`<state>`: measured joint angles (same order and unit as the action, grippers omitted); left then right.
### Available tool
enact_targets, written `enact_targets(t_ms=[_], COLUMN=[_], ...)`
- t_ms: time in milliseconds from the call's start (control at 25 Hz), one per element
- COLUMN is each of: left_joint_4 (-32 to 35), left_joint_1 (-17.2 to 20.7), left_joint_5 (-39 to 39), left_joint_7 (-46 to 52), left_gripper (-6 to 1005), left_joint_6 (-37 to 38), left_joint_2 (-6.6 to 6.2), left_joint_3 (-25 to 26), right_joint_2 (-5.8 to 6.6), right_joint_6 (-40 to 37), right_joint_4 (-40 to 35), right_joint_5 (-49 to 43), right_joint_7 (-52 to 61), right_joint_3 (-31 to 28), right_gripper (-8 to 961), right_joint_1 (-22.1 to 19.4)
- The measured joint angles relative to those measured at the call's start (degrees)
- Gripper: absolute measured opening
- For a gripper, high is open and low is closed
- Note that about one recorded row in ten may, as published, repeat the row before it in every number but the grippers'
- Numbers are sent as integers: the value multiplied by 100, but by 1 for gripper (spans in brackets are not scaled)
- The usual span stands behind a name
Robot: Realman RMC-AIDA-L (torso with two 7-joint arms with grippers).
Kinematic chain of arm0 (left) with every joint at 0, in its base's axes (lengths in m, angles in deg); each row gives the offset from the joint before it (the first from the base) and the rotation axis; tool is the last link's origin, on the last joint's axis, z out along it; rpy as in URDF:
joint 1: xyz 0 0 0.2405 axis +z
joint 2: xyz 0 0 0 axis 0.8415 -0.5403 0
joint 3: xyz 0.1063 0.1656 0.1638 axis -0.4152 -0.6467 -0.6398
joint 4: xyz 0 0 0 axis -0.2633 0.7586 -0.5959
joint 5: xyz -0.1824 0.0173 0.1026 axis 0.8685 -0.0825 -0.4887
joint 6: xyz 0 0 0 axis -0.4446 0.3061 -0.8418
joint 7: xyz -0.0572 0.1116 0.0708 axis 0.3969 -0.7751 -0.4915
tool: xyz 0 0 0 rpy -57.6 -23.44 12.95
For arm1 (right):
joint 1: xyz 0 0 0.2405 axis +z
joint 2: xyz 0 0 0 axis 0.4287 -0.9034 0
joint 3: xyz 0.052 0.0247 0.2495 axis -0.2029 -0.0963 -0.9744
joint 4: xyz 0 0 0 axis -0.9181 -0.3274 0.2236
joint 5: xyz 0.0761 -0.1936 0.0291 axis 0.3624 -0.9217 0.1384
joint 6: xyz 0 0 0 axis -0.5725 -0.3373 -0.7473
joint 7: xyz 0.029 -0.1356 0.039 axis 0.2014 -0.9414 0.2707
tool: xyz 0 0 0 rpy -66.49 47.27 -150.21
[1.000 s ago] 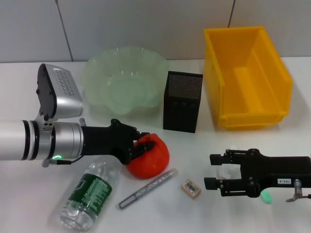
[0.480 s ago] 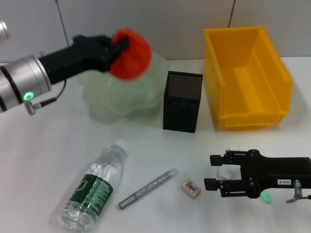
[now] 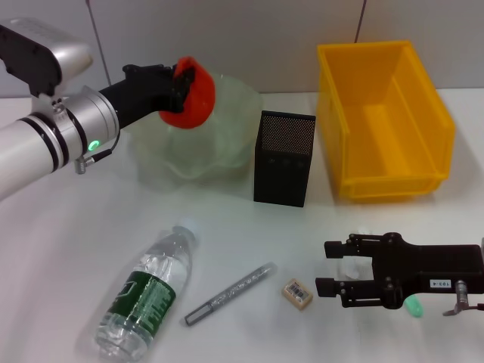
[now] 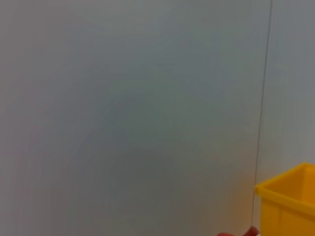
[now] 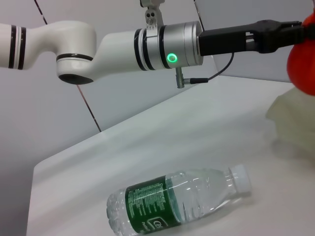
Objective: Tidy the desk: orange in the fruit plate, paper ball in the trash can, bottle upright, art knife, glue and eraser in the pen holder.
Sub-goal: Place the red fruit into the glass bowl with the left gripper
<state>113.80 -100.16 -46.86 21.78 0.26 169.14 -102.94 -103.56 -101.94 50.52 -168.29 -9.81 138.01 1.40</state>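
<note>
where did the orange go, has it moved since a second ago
Yes. The left gripper lifted the orange off the table beside the bottle and carried it away from the robot. It now hangs over the fruit plate, left of the pen holder.

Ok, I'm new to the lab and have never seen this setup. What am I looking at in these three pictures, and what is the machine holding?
It is a two-armed robot tidying a desk. One picture comes from a camera on its head, looking down at the white table; the other two come from cameras on its wrists.

The left gripper is shut on the orange, held in the air over the fruit plate. The right gripper rests low near the table's front, fingers open, holding nothing.

On the table: the bottle lying on its side, a silver pen-like stick, the eraser, the pen holder and the trash can.

The left wrist picture shows mostly wall; the right wrist picture shows the bottle and the left arm.
</note>
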Motion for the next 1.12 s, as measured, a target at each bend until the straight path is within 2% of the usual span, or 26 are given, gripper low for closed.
enact_targets(t_ms=[40, 400, 760, 840, 920, 960, 1040, 1080, 1120], left_joint_4=[-350, -527, -535, -496, -324, -178, 368, 411, 639], left_joint_1=[-179, -266, -231, -176, -22, 98, 521, 565, 796], left_joint_5=[49, 187, 240, 305, 316, 311, 291, 290, 287], left_joint_7=[-542, -656, -659, -528, -102, 159, 882, 937, 1201], left_gripper=[111, 119, 483, 561, 635, 669, 736, 770, 772], left_joint_6=[-275, -458, -422, -193, 398, 774, 2047, 2200, 2821], left_joint_2=[21, 26, 26, 19, -29, -62, -152, -162, -246], left_joint_3=[-2, -2, 37, 8, -1, -3, -8, -8, -12], right_joint_2=[0, 0, -9, -10, -15, -15, -16, -17, -18], right_joint_6=[1, 32, 51, 56, 74, 82, 88, 93, 101], right_joint_4=[-1, 0, 0, 0, 0, -1, -1, -1, -1], right_joint_5=[0, 0, 0, 0, -1, -1, -1, -1, -1], right_joint_7=[-1, -12, -17, -17, -17, -17, -17, -17, -17], right_joint_3=[0, 42, 60, 61, 61, 58, 40, 28, 20], right_gripper=[759, 759, 760, 760, 760, 760, 760, 760, 760], right_joint_1=[5, 29, 37, 38, 38, 37, 37, 37, 37])
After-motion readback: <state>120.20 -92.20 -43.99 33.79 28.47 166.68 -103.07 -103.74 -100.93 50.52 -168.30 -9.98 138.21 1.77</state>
